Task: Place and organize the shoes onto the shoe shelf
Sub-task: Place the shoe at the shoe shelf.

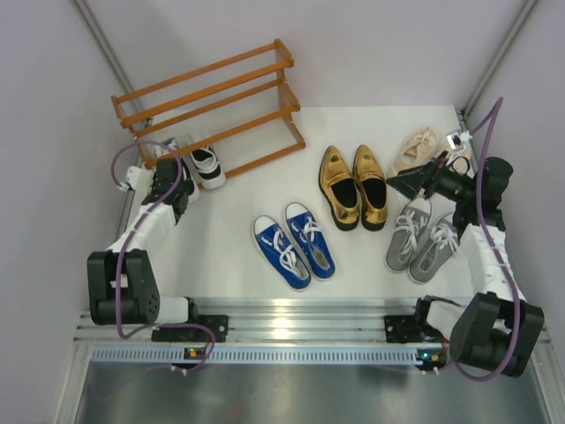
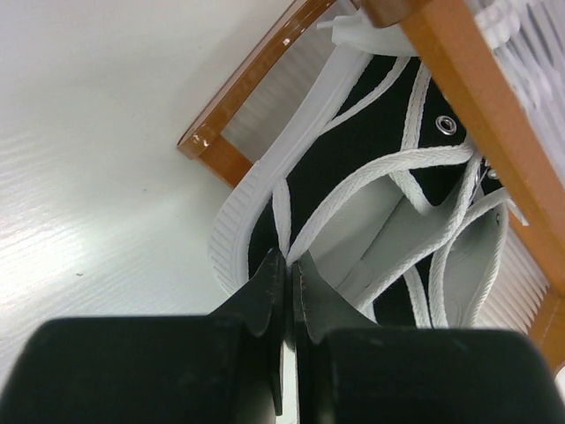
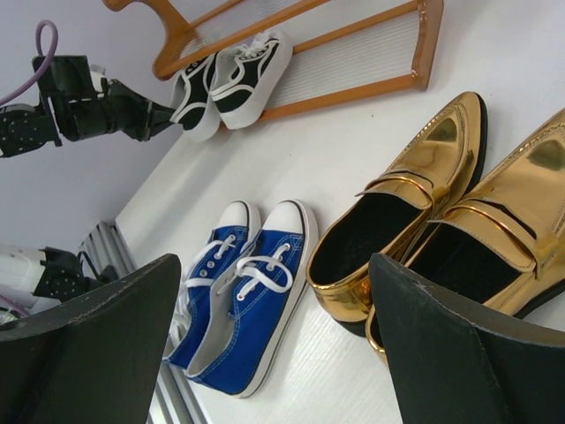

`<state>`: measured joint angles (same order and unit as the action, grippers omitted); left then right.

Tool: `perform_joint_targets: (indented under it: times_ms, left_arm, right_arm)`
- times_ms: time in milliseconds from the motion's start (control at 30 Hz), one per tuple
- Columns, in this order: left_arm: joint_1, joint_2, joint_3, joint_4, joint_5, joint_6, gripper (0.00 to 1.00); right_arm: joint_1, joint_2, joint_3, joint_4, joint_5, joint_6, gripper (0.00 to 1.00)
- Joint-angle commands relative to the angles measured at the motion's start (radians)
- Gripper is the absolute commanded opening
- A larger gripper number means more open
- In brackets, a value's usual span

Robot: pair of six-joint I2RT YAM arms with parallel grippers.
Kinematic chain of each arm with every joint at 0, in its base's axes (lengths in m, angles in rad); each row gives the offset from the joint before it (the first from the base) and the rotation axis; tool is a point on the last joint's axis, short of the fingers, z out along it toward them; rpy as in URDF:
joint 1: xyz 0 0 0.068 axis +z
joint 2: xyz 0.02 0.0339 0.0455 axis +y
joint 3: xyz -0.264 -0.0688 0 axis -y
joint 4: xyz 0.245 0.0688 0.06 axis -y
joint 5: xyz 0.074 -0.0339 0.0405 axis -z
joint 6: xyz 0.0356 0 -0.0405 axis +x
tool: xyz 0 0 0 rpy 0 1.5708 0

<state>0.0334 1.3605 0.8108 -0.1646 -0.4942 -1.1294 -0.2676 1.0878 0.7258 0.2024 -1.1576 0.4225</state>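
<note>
The orange-brown shoe shelf [image 1: 203, 72] stands at the back left. The two black-and-white sneakers [image 1: 208, 164] lie at its lowest front slat. My left gripper [image 1: 169, 179] is at the left sneaker; in the left wrist view its jaws [image 2: 290, 258] are shut on that sneaker's white-trimmed heel rim, under a shelf slat [image 2: 477, 97]. My right gripper [image 1: 404, 184] is open and empty, between the gold loafers [image 1: 353, 185] and the beige lace-ups [image 1: 415, 148]. The blue sneakers [image 1: 296, 246] and grey sneakers [image 1: 422, 237] lie on the table.
The right wrist view shows the blue pair [image 3: 247, 291], gold loafers [image 3: 415, 194], black-and-white pair [image 3: 247, 71], shelf post [image 3: 430, 35] and left gripper [image 3: 163, 113]. Walls close in the left, back and right. A metal rail [image 1: 291, 331] runs along the near edge.
</note>
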Motion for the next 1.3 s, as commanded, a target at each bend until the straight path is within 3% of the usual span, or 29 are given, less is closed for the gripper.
perform_joint_targets:
  times_ms: [0,900,1267]
  left_arm:
    - [0.007,0.005,0.077,0.134,-0.046,0.017,0.00]
    - [0.007,0.111,0.137,0.155,-0.050,0.031,0.00]
    - [0.008,0.127,0.139,0.155,-0.043,0.031,0.06]
  right_arm:
    - [-0.018,-0.002,-0.008,0.075,-0.022,-0.010,0.88]
    - [-0.036,-0.002,-0.009,0.084,-0.028,-0.008,0.88]
    - [-0.044,0.001,-0.012,0.088,-0.030,-0.007,0.88]
